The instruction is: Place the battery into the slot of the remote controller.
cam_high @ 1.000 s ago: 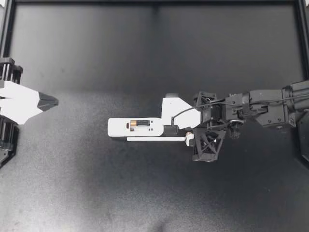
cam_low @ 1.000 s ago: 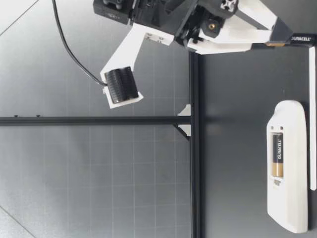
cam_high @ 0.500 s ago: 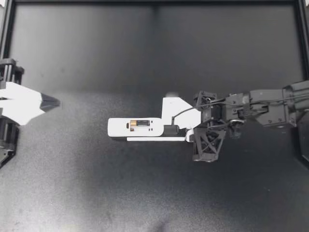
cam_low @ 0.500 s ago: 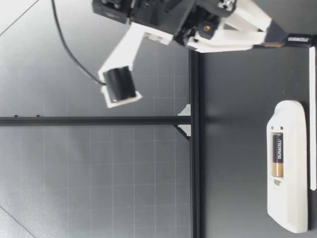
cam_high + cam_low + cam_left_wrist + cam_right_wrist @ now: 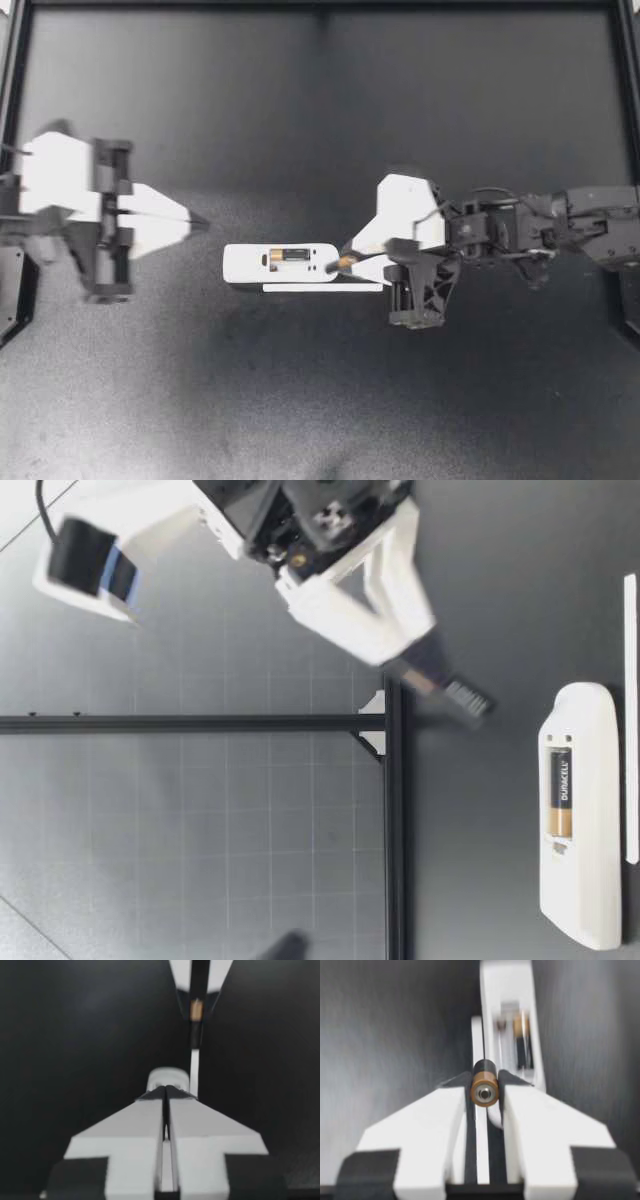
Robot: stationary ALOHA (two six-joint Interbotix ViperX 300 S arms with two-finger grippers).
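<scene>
The white remote (image 5: 280,264) lies face down in the middle of the table, its slot open with one battery (image 5: 292,256) in it. My right gripper (image 5: 350,260) hovers just right of it, shut on a second battery (image 5: 342,265) that sticks out past its fingertips. In the right wrist view that battery (image 5: 485,1088) sits end-on between the fingers, with the remote (image 5: 512,1020) ahead. The low view shows the held battery (image 5: 467,696) tilted down above the remote (image 5: 580,810). My left gripper (image 5: 192,222) is shut and empty, pointing at the remote (image 5: 167,1077) from the left.
The remote's thin white cover strip (image 5: 322,288) lies along its near side. It also shows as the strip (image 5: 630,710) in the low view. A black frame rail (image 5: 395,830) borders the table.
My right gripper closed on the battery, lifted it off the table and moved it left toward the remote. My left arm swung in from the left edge toward the remote.
</scene>
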